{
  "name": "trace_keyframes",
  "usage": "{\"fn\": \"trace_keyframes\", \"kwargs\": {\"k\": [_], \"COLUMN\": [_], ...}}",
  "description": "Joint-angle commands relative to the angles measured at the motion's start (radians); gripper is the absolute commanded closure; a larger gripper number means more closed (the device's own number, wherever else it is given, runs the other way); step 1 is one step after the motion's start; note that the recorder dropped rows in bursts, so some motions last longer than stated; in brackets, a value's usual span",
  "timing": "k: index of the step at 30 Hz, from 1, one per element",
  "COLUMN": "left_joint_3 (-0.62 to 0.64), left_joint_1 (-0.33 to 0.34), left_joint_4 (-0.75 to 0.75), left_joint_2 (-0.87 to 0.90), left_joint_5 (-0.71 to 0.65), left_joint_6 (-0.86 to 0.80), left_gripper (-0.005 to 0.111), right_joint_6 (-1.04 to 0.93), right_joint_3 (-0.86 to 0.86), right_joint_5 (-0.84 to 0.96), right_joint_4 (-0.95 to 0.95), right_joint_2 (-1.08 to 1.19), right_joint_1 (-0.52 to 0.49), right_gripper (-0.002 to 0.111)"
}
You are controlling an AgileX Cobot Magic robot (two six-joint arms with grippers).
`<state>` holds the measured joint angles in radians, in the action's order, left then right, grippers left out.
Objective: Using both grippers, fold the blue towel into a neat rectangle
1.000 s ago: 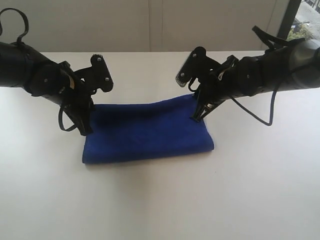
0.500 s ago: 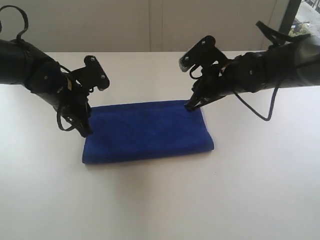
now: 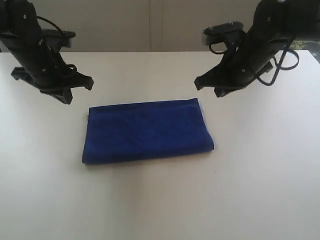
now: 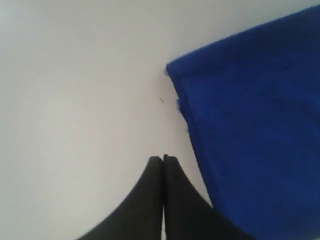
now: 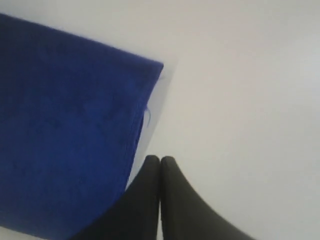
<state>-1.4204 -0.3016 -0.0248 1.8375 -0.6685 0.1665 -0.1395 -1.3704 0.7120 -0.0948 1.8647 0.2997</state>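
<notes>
While the counter (image 3: 160,210) carries the folded blue towel (image 3: 147,131) between them, its long axis running claw to claw, the left claw (image 4: 163,159) and right claw (image 5: 160,159) hang pinched shut and empty, each near a corner without touching, equally close.

The left gripper (image 4: 163,159) showed at the lower middle of the frame, its two black fingers (image 4: 145,200) pressed flat together into one narrow point, with only a thin seam between them and nothing caught there. The blue towel (image 4: 255,130) filled the right side of the frame, its terry corner at the upper middle and its slightly frayed edge running down and rightward until it passed behind the fingers. Bare white tabletop (image 4: 75,75) took up the rest of the frame, with a tiny dark speck (image 4: 161,100) on it just left of the towel's edge.
</notes>
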Motion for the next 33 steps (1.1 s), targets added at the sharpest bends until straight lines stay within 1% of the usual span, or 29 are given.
{"fn": "trace_keyframes", "kwargs": {"k": [1,3,6,9,13,20,24,28,33], "left_joint_3": [-0.016,-0.016,-0.016,-0.018,-0.02,-0.024,-0.024,-0.024,-0.033], "left_joint_1": [0.056,0.06,0.058,0.058,0.056,0.055,0.034,0.005,-0.023], "left_joint_4": [0.188,0.208,0.211,0.248,0.301,0.336,0.365,0.371,0.379], "left_joint_2": [0.091,0.117,0.146,0.171,0.198,0.239,0.252,0.27,0.29], "left_joint_5": [-0.106,-0.098,-0.047,-0.001,0.024,0.045,0.076,0.123,0.143], "left_joint_6": [-0.035,-0.048,-0.061,-0.068,-0.12,-0.134,-0.167,-0.167,-0.167], "left_gripper": [0.107,0.107,0.107,0.107,0.107,0.107,0.107,0.107,0.107], "right_joint_6": [0.041,0.057,0.067,0.068,0.073,0.073,0.073,0.073,0.073], "right_joint_3": [-0.001,-0.001,-0.001,0.009,0.04,0.08,0.087,0.088,0.088], "right_joint_5": [0.067,0.068,0.087,0.095,0.083,0.057,0.052,0.052,0.045], "right_joint_4": [0.004,0.004,-0.004,-0.004,-0.006,-0.028,-0.026,-0.021,-0.016], "right_joint_2": [0.098,0.127,0.151,0.155,0.155,0.155,0.155,0.155,0.155], "right_joint_1": [-0.008,-0.008,-0.008,-0.008,-0.008,-0.008,-0.008,-0.008,-0.008], "right_gripper": [0.108,0.108,0.108,0.108,0.108,0.108,0.108,0.108,0.108]}}
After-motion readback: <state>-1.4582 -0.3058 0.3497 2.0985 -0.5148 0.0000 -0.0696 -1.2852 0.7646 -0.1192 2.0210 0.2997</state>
